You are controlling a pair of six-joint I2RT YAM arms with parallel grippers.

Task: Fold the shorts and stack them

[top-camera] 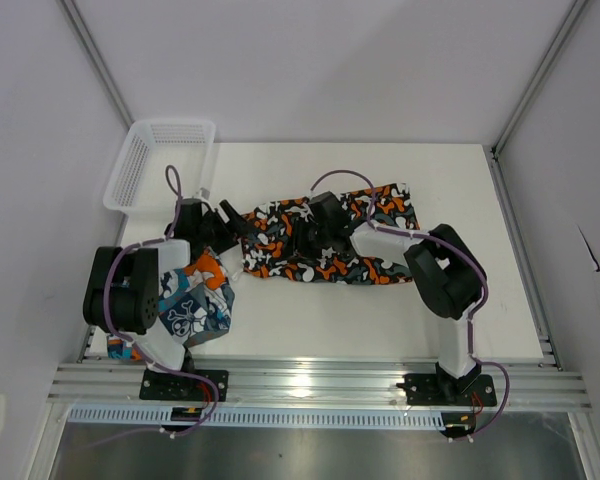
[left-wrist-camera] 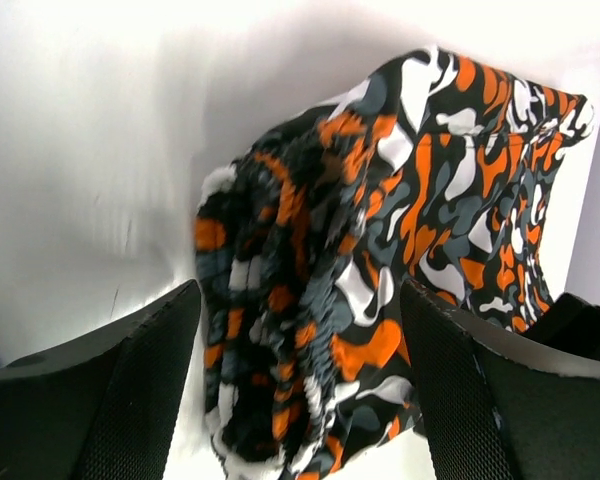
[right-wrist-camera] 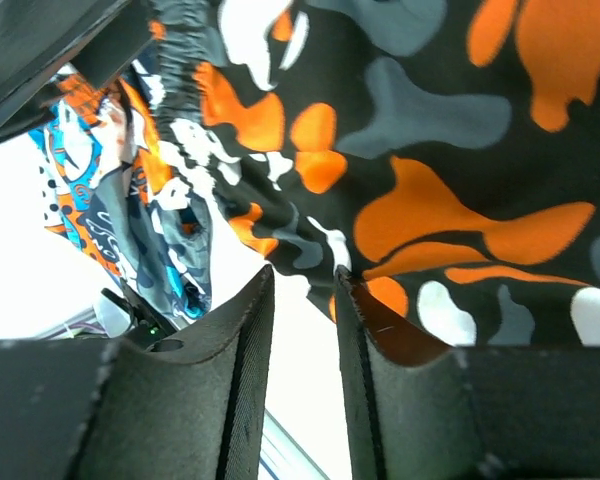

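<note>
On the white table (top-camera: 400, 320), a little left of the middle, the camouflage shorts (top-camera: 325, 262) lie spread out sideways: soft, thin cloth in orange, black, white and grey blotches, creased, with a puckered elastic waistband bunched at the left end. The skull shorts (top-camera: 205, 310), a patchwork of teal-blue, orange and white, sit crumpled near the table's near-left corner, partly hidden under the left arm. They lie just beside the camouflage pair, though whether the two touch is not clear. A white plastic mesh basket (top-camera: 140, 165), rectangular with a rolled rim, stands at the far-left corner and juts past the table's edge. The left gripper (top-camera: 228, 218) sits at the waistband end with its jaws spread wide. Its black ribbed fingers (left-wrist-camera: 120, 390) stand either side of the gathered waistband without pressing on it. The right gripper (top-camera: 315, 238) is low over the middle of the camouflage pair. Its jaws are a narrow slit apart with bare tabletop showing through the gap and nothing pinched, one fingertip right at the cloth's hem. Bare tabletop shows to the right of the camouflage shorts and between them and the metal rail (top-camera: 320, 380) at the near edge. That makes two pairs of shorts, one basket and two arms.
</note>
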